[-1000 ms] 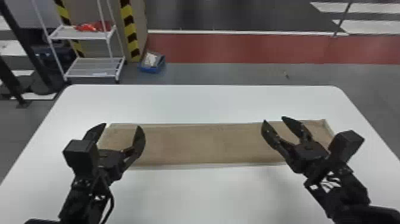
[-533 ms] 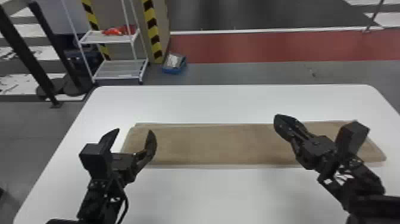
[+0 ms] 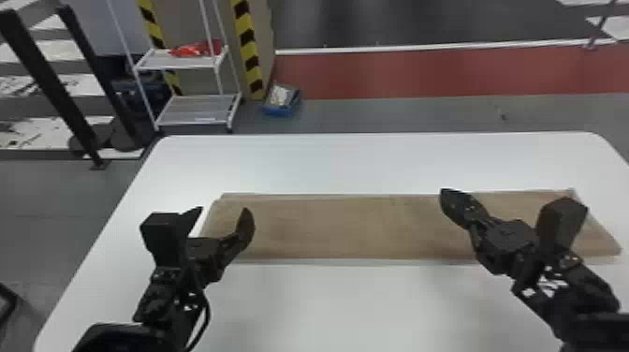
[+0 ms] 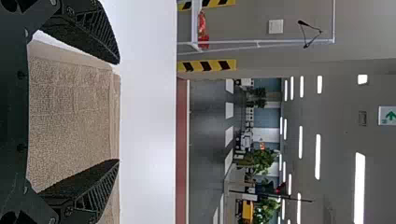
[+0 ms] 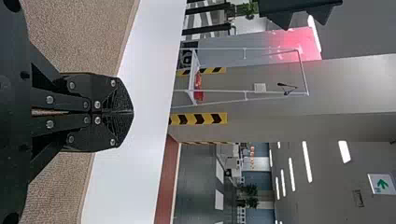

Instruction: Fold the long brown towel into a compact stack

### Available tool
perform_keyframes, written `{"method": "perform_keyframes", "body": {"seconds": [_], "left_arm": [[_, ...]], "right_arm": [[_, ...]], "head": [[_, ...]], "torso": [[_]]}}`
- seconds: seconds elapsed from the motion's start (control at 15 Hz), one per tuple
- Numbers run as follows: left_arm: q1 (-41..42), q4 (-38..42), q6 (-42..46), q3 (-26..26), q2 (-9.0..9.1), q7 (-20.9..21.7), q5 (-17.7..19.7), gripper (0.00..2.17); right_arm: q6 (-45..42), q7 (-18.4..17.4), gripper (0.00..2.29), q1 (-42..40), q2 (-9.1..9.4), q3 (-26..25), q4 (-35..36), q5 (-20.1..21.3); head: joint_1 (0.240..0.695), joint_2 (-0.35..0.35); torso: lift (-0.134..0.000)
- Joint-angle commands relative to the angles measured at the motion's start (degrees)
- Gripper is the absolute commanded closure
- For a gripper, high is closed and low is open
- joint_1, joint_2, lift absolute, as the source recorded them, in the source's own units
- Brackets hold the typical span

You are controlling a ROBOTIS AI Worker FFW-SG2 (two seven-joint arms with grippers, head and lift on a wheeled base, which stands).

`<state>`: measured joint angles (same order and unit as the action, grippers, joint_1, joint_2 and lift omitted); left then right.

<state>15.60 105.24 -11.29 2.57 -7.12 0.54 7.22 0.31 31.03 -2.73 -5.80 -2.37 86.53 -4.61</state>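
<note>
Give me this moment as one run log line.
Towel: lying long on table | left gripper: open, near towel's left end | right gripper: shut, empty

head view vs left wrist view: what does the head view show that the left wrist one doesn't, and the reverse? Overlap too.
Head view: the right gripper, jaws together; both ends of the long brown towel; the blue bin on the floor behind the table.

Left wrist view: the green arrow sign, the ceiling lights and the leafy plants.

Both: the left gripper, jaws apart; part of the towel; the white table; the red item on the rack; the yellow-black striping.
</note>
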Motion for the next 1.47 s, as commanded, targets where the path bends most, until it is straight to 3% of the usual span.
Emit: {"method": "perform_keyframes", "body": {"seconds": [0.0,0.8,0.93,1.4], "left_arm": [[-2.1,-0.6,-4.8,0.2,-0.09,0.2,0.0,0.15],[-6.7,-6.7,-8.5,3.9,-0.26,2.8,-0.8,0.22],[-6.9,-7.4,-8.5,3.9,-0.44,3.1,-1.1,0.33],[-9.7,-9.3,-13.6,3.8,-0.53,4.3,-2.8,0.33]], "right_arm": [[0.0,0.1,1.60,0.1,-0.09,0.1,-0.1,0.1],[0.2,0.3,1.60,0.3,-0.53,-0.1,-0.3,0.8],[0.2,0.2,1.60,0.4,-0.53,-0.1,-0.6,0.9],[-0.2,1.3,1.60,-0.3,-0.53,-0.7,-0.5,0.4]], "head": [[0.695,0.102],[0.695,0.124],[0.695,0.133],[0.695,0.137]], "torso": [[-0.125],[-0.125],[-0.125],[-0.125]]}}
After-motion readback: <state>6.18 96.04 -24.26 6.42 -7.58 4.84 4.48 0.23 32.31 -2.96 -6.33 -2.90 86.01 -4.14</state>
